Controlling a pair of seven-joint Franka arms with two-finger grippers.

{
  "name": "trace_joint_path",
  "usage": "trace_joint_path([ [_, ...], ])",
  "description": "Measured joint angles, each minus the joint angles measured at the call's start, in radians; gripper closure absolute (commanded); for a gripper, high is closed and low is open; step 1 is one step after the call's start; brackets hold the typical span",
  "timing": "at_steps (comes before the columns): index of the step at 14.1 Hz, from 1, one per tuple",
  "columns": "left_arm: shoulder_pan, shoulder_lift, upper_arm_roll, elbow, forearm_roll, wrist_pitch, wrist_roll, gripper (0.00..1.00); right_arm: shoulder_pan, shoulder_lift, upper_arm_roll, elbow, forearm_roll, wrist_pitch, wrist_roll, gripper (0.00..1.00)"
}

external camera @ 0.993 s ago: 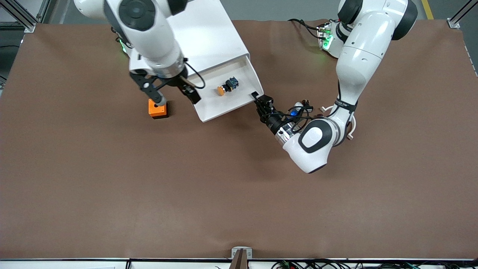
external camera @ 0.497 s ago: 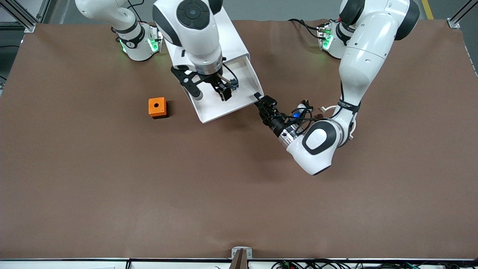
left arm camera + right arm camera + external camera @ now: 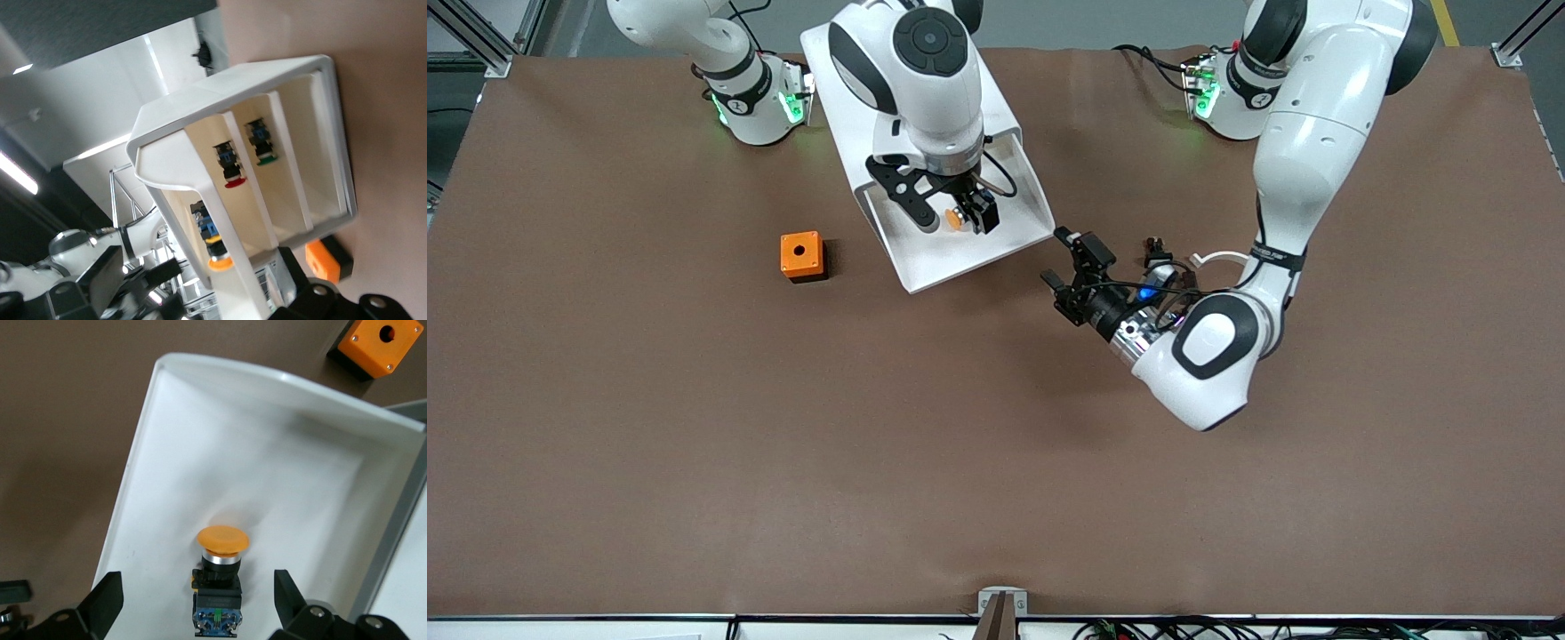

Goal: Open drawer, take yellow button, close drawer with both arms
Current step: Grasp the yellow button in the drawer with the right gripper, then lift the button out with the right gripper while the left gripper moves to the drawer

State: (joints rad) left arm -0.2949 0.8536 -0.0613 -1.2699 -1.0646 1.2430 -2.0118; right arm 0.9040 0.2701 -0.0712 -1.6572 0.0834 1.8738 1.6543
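Observation:
The top drawer [image 3: 960,256] stands pulled out of the white cabinet [image 3: 845,98]. The button [image 3: 955,218], with an orange cap and blue-black body, lies on the drawer floor. My right gripper [image 3: 956,216] hangs open over it. In the right wrist view the button [image 3: 222,540] lies between the two fingers of my right gripper [image 3: 198,580], with a gap on each side, on the drawer floor [image 3: 267,473]. My left gripper [image 3: 1069,262] is open and empty, high over the table, a little apart from the drawer's front corner. The left wrist view shows the drawer front [image 3: 233,280] and the button [image 3: 220,263].
An orange cube box with a hole [image 3: 801,255] stands on the brown table beside the cabinet toward the right arm's end, also in the right wrist view [image 3: 380,343]. In the left wrist view the lower drawers hold a red-capped button [image 3: 233,175] and a green-capped button [image 3: 265,152].
My right gripper has moved from over the orange box to over the open drawer, around the button. My left gripper has let go of the drawer front, opened and backed away.

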Motion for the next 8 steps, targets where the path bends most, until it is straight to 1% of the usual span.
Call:
trace_joint_path([
  [3, 0.035, -0.002, 0.0, 0.035, 0.113, 0.0, 0.251, 0.0, 0.037, 0.008, 0.0, -0.043, 0.0, 0.051, 0.023, 0.0],
  [6, 0.048, -0.017, 0.0, 0.045, 0.256, 0.003, 0.528, 0.0, 0.057, 0.024, 0.0, -0.048, 0.0, 0.056, 0.025, 0.0],
  [8, 0.046, -0.033, 0.0, 0.052, 0.356, 0.042, 0.706, 0.0, 0.063, 0.034, 0.0, -0.05, 0.0, 0.056, 0.025, 0.0],
])
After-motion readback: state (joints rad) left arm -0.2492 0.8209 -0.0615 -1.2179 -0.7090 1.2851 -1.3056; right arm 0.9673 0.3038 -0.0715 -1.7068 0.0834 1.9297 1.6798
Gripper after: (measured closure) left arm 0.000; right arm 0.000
